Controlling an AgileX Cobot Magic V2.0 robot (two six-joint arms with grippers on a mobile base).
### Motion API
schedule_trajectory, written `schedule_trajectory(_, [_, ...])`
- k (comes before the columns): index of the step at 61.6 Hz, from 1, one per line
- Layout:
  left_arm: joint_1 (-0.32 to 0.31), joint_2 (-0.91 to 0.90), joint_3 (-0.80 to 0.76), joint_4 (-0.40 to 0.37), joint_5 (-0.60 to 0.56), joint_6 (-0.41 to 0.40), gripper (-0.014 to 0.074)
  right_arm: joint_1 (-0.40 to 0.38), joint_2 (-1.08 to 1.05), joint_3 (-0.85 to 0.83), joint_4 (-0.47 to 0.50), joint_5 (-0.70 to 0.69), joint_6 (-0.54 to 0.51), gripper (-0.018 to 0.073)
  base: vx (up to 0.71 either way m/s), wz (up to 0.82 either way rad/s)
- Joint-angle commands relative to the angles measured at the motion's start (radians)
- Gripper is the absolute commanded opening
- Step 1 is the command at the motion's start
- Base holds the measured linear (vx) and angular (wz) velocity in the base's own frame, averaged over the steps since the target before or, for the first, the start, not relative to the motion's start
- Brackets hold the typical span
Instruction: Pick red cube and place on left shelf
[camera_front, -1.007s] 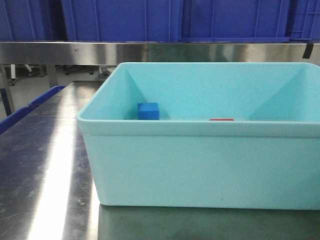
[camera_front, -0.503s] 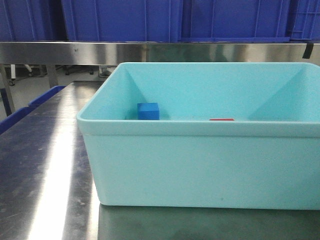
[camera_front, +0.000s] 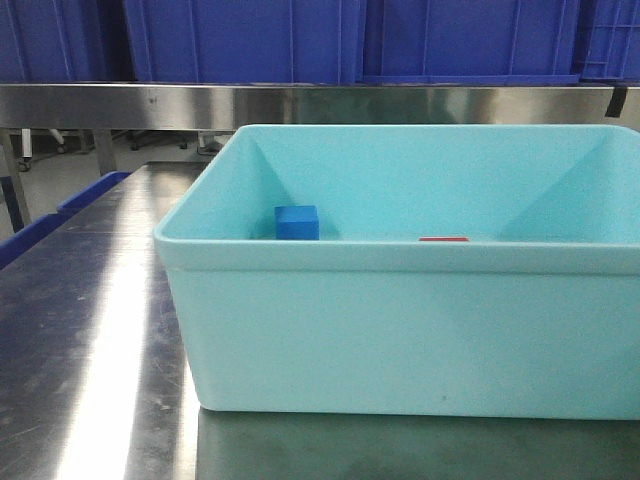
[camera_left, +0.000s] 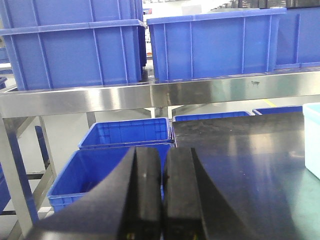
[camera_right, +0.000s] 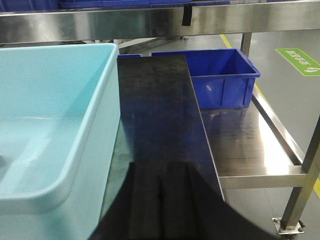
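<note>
The red cube (camera_front: 443, 239) lies inside the turquoise tub (camera_front: 400, 320); only a thin red strip of its top shows above the tub's front rim. A small blue cube (camera_front: 297, 222) sits further left in the same tub. The left shelf (camera_left: 100, 98) is a stainless rack with a flat front rail carrying large blue crates (camera_left: 75, 50); its rail (camera_front: 300, 104) also runs behind the tub. My left gripper (camera_left: 163, 152) is shut and empty, left of the tub, pointing at the rack. My right gripper (camera_right: 160, 167) is shut and empty over the tabletop to the right of the tub (camera_right: 50, 125).
The tub stands on a steel tabletop (camera_front: 90, 330). Open blue crates (camera_left: 125, 132) sit low under the rack beyond the table's left end. Another blue crate (camera_right: 220, 75) rests on a lower steel shelf (camera_right: 250, 145) to the right, past the table edge.
</note>
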Motion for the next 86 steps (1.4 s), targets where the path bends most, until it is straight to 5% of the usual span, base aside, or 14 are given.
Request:
schedule_trajectory(1, [0.000, 0.008, 0.022, -0.009, -0.084, -0.002, 0.0106, 0.000, -0.018, -0.025, -0.017, -0.114, -0.005, 0.0047, 0.00, 0.00])
schedule_trajectory(19, [0.000, 0.008, 0.022, -0.009, -0.084, -0.002, 0.0106, 0.000, 0.031, -0.043, -0.016, -0.404, -0.004, 0.0047, 0.00, 0.00])
schedule_trajectory(49, [0.000, 0.008, 0.022, -0.009, -0.084, -0.002, 0.0106, 0.018, 0.830, -0.583, 0.046, -0.170, 0.052, 0.0047, 0.00, 0.00])
schedule_trajectory(76, [0.000, 0.008, 0.022, -0.009, -0.084, -0.002, 0.0106, 0.406, 1.275, -1.031, 0.085, 0.081, 0.059, 0.0060, 0.00, 0.00])
schedule_trajectory(81, [0.000, 0.008, 0.022, -0.009, -0.084, -0.002, 0.0106, 0.457, 1.338, -1.058, 0.081, 0.093, 0.047, 0.0135, 0.00, 0.00])
schedule_trajectory(86, [0.000, 0.008, 0.022, -0.009, -0.084, -0.002, 0.0106, 0.497, 1.383, -1.062, 0.075, 0.089, 0.020, 0.0323, 0.00, 0.00])
